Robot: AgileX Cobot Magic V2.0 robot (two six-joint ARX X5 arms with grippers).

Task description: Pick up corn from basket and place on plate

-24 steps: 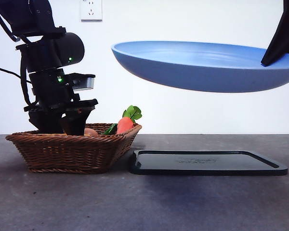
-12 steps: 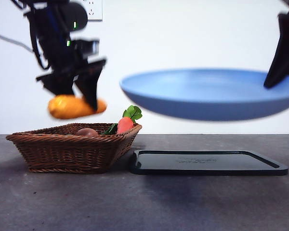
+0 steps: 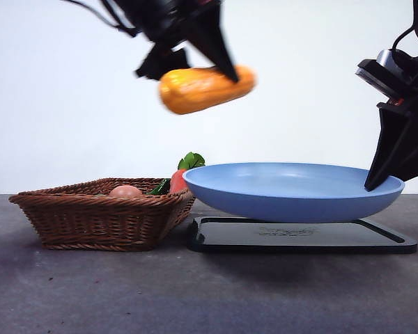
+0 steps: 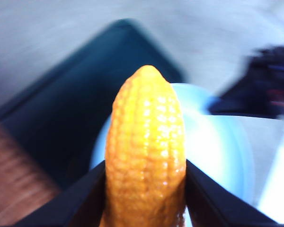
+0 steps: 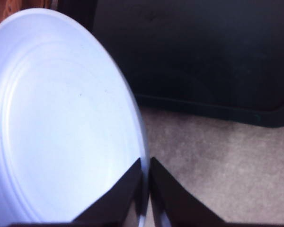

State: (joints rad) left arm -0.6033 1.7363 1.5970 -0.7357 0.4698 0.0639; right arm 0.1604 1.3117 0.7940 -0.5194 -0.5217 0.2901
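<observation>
The orange-yellow corn [image 3: 205, 88] hangs high in the air, gripped by my left gripper [image 3: 188, 49], which is shut on it above the near-left rim of the plate. In the left wrist view the corn [image 4: 146, 156] fills the space between the black jaws, with the plate [image 4: 217, 151] below. The light-blue plate [image 3: 292, 191] is held just over the black tray by my right gripper [image 3: 390, 156], shut on its right rim. The right wrist view shows the plate [image 5: 61, 123] pinched at its rim by my right gripper [image 5: 146, 189]. The wicker basket [image 3: 101, 216] stands at the left.
A flat black tray [image 3: 299, 236] lies under the plate, next to the basket. In the basket lie a red-orange carrot with green leaves [image 3: 181, 174] and a small peach-coloured item [image 3: 125, 191]. The dark tray [image 5: 203, 56] also shows beyond the plate in the right wrist view.
My left gripper has carried the corn up and to the right, from above the basket to above the plate. The right gripper has lowered the plate to just above the tray.
</observation>
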